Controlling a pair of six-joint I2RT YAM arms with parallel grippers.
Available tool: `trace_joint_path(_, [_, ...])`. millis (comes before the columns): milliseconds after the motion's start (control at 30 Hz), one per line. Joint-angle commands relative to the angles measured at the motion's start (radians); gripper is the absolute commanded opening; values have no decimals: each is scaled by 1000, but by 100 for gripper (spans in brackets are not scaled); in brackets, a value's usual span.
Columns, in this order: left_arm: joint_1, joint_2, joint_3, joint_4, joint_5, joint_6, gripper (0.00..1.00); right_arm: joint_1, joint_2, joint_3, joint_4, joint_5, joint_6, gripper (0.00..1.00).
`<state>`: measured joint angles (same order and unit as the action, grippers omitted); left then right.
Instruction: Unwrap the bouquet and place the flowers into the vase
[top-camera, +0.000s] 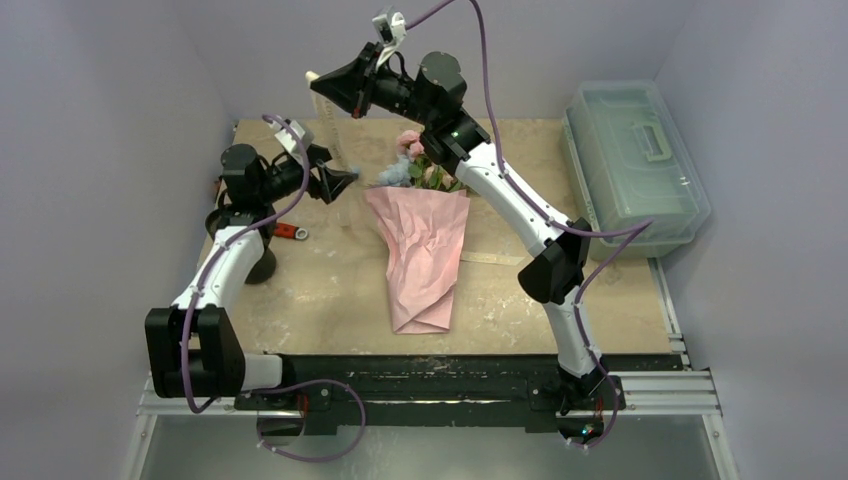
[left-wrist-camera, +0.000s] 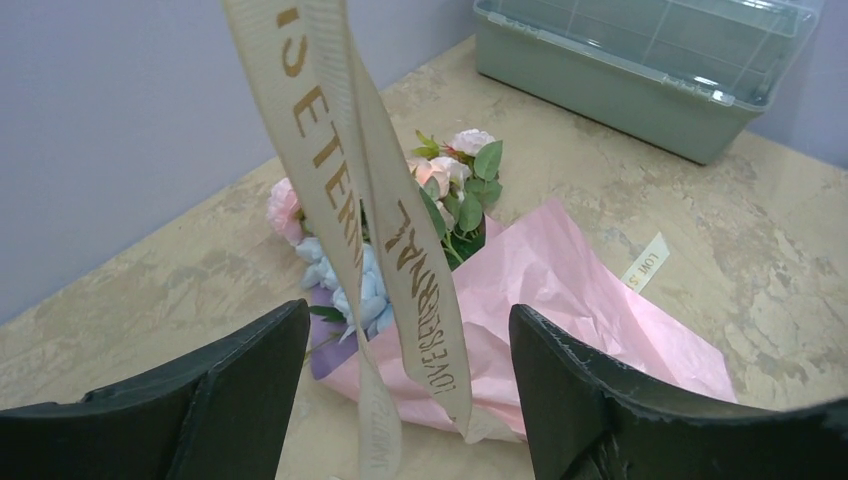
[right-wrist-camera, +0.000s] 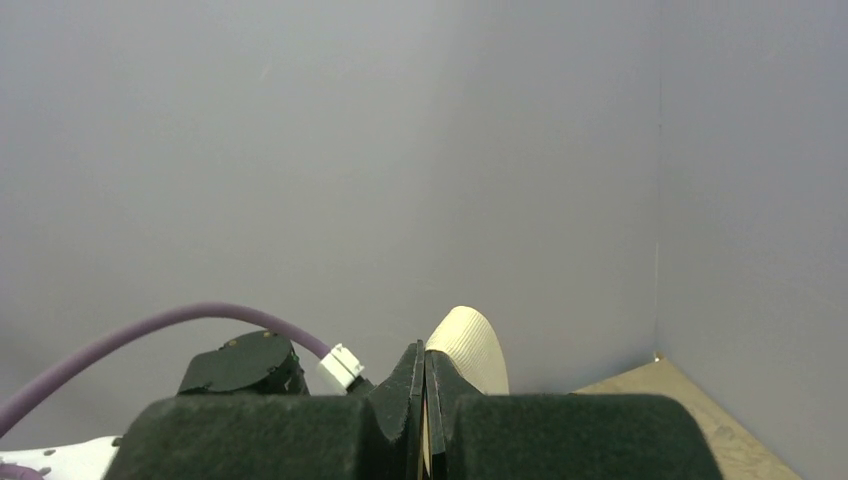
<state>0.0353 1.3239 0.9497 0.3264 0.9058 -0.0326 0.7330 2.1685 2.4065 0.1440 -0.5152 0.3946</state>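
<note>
Top external: crinkled pink bouquet (top-camera: 420, 250), flat

Right gripper (right-wrist-camera: 424, 358), arm raised high, pinches the ribbon (right-wrist-camera: 470, 345) between closed fingers; left gripper (left-wrist-camera: 405, 325) stands with fingers wide apart.

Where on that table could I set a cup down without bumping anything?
Bare tabletop lies front-left, between the crinkled pink paper bouquet and the left arm, and right of the bouquet up to the clear plastic lidded box, though the right arm crosses above it. Back-left is crowded: open left gripper, hanging cream ribbon, red-handled tool.
</note>
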Motion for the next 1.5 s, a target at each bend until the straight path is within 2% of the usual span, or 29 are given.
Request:
trace_joint_path(0, [-27,6,-24,78,-33,-5,67,-2,-63,33,56,16,20,0])
trace_joint_path(133, [-26,-4,-22,93,-61,-39,40,-11,-67,31,60,18,28,0])
trace_joint_path(233, [-26,-20,-4,68,-75,-39,25,-28,-72,24,67,23,44,0])
trace_joint_path(333, [-27,-27,24,69,-88,-67,1,-48,-86,-3,72,24,55,0])
trace_joint_path(467, [-26,-30,95,57,-138,-95,0,-68,-114,-61,70,21,58,0])
trace_joint_path(600, [-27,0,231,-60,-192,-73,0,-79,-166,-163,75,27,36,2])
trace_joint_path(833, [-16,85,516,-286,-218,-31,0,-78,-250,-351,78,29,-36,30])
trace_joint_path(1100, [20,171,810,-391,-319,-33,0,-80,-317,-478,57,2,-66,68])
trace_joint_path(1300, [50,261,1017,-454,-426,-42,0,-80,-364,-549,37,0,-97,79])
trace_joint_path(1467, [65,314,1142,-483,-535,-6,0,-83,-391,-590,29,9,-115,82])
